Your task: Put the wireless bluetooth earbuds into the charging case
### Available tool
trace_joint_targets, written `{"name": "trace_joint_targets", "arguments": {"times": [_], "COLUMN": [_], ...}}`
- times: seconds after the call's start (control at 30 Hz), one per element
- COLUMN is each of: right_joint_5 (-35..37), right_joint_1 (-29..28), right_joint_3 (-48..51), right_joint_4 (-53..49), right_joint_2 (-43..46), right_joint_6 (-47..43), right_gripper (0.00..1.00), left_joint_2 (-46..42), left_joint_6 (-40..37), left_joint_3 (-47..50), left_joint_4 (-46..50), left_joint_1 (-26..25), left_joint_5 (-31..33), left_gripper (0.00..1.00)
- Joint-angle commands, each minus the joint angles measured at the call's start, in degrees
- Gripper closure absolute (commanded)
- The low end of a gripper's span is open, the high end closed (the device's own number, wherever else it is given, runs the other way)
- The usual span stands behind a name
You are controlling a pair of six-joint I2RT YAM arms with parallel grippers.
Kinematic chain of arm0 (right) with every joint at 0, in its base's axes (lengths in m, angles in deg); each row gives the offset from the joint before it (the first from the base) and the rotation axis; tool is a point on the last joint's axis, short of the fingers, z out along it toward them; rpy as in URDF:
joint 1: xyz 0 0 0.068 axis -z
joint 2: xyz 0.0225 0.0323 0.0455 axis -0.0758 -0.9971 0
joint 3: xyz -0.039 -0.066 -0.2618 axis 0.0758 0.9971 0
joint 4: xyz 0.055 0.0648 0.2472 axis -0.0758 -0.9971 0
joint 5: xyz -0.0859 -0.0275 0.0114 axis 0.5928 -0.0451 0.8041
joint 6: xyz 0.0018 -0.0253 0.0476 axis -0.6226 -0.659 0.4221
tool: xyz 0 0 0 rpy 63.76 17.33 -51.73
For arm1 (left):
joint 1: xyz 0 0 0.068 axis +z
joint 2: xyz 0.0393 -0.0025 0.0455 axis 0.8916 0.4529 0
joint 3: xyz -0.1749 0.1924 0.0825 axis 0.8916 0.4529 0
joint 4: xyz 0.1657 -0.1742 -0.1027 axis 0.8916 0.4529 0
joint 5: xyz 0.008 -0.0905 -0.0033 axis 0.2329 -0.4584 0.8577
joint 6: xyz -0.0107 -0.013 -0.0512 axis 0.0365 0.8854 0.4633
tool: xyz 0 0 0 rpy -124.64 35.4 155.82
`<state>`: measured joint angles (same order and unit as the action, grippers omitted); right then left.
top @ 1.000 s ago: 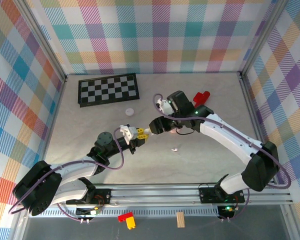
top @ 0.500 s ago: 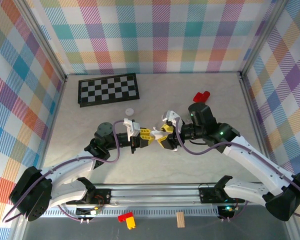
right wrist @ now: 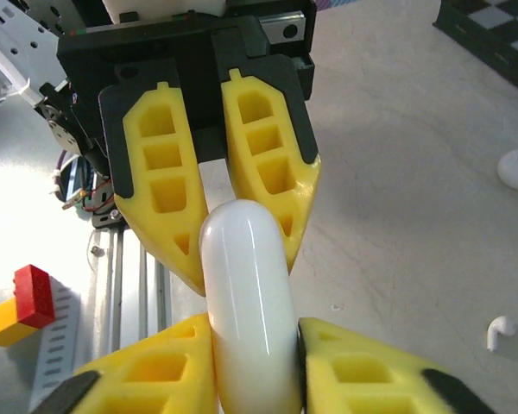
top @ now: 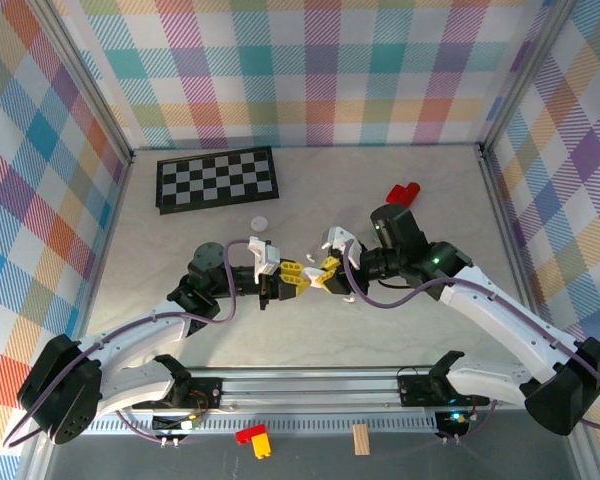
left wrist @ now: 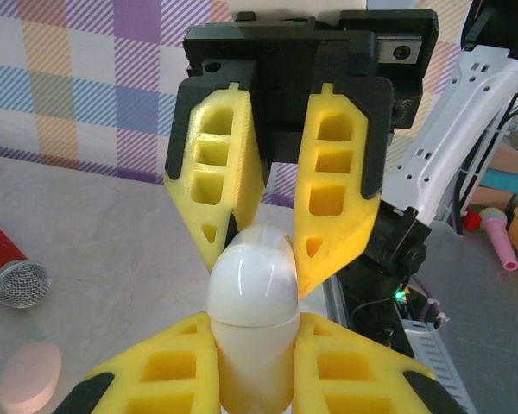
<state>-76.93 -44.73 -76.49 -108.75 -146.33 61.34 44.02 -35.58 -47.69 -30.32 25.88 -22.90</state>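
The right gripper (top: 320, 276) has shifted a little near the middle of the top view. Its jaws, about half open a moment ago, have now closed on the white case (left wrist: 250, 293). The left gripper (top: 296, 278) clamps the same case from the other side, as before, so the two meet nose to nose in the centre of the frame. I think they mean to pull the case open, because it looks closed yet. One earbud (right wrist: 501, 330) lies on the table (top: 180, 250), at the lower right of the right wrist view, apart from both grippers. Nothing is inserted so far.
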Motion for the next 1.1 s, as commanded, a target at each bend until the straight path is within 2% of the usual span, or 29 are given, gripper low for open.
{"name": "trace_joint_targets", "arguments": {"times": [0.0, 0.1, 0.13, 0.17, 0.2, 0.23, 0.3, 0.37, 0.43, 0.5, 0.6, 0.67, 0.83, 1.07], "right_joint_5": [-2.1, -1.0, 0.2, 1.9, 3.6, 5.6, 7.2, 7.8, 11.0, 14.4, 16.3, 15.6, 12.7, 10.9], "right_joint_1": [0.6, 0.9, 1.0, 1.4, 1.8, 2.7, 5.3, 8.7, 11.9, 15.8, 22.8, 26.2, 29.7, 33.4], "right_joint_3": [-2.0, -1.4, -1.0, -0.4, 0.3, 1.2, 3.1, 5.6, 9.0, 11.9, 15.7, 16.8, 19.6, 22.5], "right_joint_4": [-0.9, 0.2, 0.5, 1.2, 2.3, 3.5, 5.9, 8.8, 13.2, 15.8, 16.8, 14.9, 17.5, 22.2], "right_joint_2": [0.2, 1.0, 1.4, 1.8, 2.3, 2.8, 3.5, 4.4, 5.0, 4.4, 2.0, -1.0, -6.9, -16.0], "right_joint_6": [0.0, 1.6, 2.1, 3.0, 4.1, 5.9, 10.0, 14.2, 23.1, 31.9, 43.9, 47.5, 53.8, 57.0], "right_gripper": [0.85, 0.88, 0.87, 0.86, 0.86, 0.86, 0.86, 0.86, 0.89, 0.89, 0.89, 0.88, 0.87, 0.86], "left_joint_2": [-1.5, -1.6, -1.5, -1.7, -1.7, -1.8, -2.7, -3.9, -5.2, -6.3, -7.2, -7.3, -6.6, -6.6], "left_joint_6": [0.5, 0.5, 0.7, 1.0, 1.0, 1.1, 1.0, -0.4, -2.4, -3.9, -4.7, -4.8, -5.7, -5.7], "left_joint_3": [-1.0, -0.6, -0.5, -0.5, -0.5, -0.2, 0.5, 1.4, 1.6, 1.3, 1.7, 1.6, 1.0, 0.8], "left_joint_4": [-2.7, -3.0, -2.9, -2.5, -2.3, -2.3, -2.1, -0.2, 3.7, 7.7, 9.3, 10.1, 11.8, 12.5], "left_joint_1": [0.3, 0.2, 0.3, 0.2, 0.3, 0.2, 0.2, 0.3, 0.2, 0.1, -0.1, -0.1, -0.2, -0.2], "left_joint_5": [-0.8, 0.8, 1.8, 2.5, 2.7, 3.3, 5.2, 8.3, 12.3, 16.4, 19.4, 20.3, 20.6, 22.9], "left_gripper": [0.85, 0.76, 0.63, 0.41, 0.30, 0.20, 0.09, 0.04, 0.00, 0.00, 0.00, 0.00, 0.00, 0.00]}}
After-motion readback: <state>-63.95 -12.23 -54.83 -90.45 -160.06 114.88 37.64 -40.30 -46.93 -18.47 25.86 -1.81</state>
